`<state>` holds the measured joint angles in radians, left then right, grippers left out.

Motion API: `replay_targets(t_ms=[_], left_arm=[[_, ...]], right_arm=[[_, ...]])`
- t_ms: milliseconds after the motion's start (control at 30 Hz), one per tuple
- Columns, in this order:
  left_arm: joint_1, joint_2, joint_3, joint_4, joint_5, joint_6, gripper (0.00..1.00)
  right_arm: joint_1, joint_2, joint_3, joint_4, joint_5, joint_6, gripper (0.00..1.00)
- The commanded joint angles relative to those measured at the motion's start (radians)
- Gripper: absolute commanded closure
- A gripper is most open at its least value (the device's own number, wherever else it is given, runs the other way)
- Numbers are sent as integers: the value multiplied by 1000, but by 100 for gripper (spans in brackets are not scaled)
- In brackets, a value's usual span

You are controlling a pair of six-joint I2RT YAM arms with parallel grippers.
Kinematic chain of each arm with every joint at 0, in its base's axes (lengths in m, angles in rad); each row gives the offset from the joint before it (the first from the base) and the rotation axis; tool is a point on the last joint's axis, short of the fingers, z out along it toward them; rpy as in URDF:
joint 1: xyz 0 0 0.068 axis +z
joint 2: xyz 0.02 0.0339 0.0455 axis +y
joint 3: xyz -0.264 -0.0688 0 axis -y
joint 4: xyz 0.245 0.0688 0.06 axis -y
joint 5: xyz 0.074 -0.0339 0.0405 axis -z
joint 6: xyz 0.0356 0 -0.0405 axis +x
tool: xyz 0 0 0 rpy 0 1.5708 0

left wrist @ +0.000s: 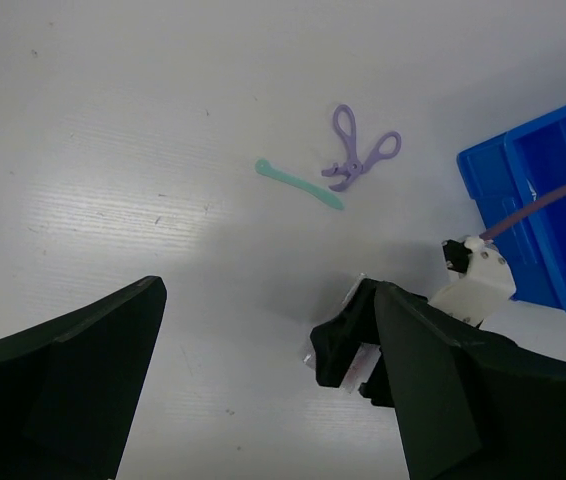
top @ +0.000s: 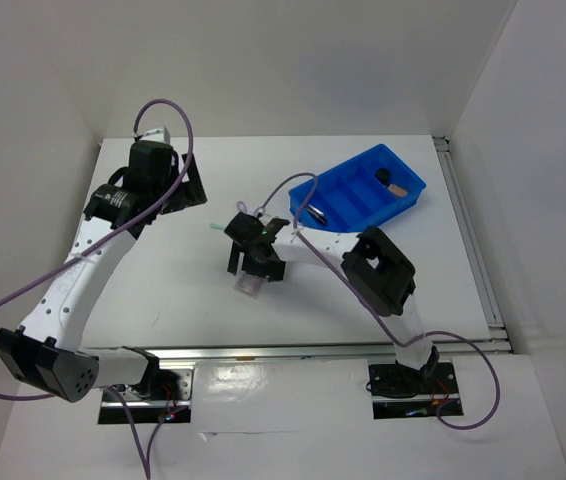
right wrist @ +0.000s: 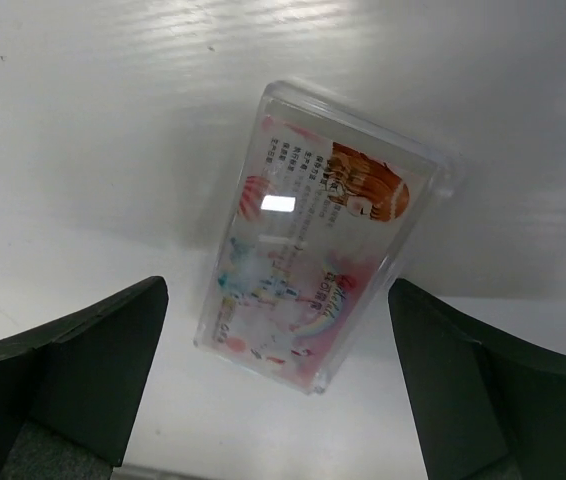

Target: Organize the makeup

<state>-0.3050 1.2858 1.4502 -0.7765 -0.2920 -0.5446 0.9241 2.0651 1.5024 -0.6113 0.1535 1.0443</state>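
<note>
Right gripper [top: 254, 268] is wide open, straddling the packet [right wrist: 318, 250], which lies flat on the table [right wrist: 113, 100], skewed to the jaws and not touched. My worry: closing now only catches its corners, and that slick case twists or pops out. It's thin too, so I might scrape the table. Left gripper [left wrist: 263, 290] hangs open, well apart, holding nothing.

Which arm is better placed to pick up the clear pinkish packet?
Right. The right hand hangs directly over the clear pinkish packet, open fingers either side of it. The left hand is farther off, toward the back left, nothing between its fingers.
</note>
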Motion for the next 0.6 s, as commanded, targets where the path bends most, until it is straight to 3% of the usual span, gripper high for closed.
replay_targets(t_ms=[0,233,400,567], left_arm=[[4,-23,-1,37,-13,34,0],[4,-23,-1,37,-22,34,0],[4,-14,-1,37,-22,34,0],[4,-14,-1,37,-22,34,0]], right_arm=[[35,136,86,-180,182,-93,1],[44,184,108,-153,224,-193,2],[44,175,88,-131,215,-202,17],[44,103,59,-84,215,-223,39]])
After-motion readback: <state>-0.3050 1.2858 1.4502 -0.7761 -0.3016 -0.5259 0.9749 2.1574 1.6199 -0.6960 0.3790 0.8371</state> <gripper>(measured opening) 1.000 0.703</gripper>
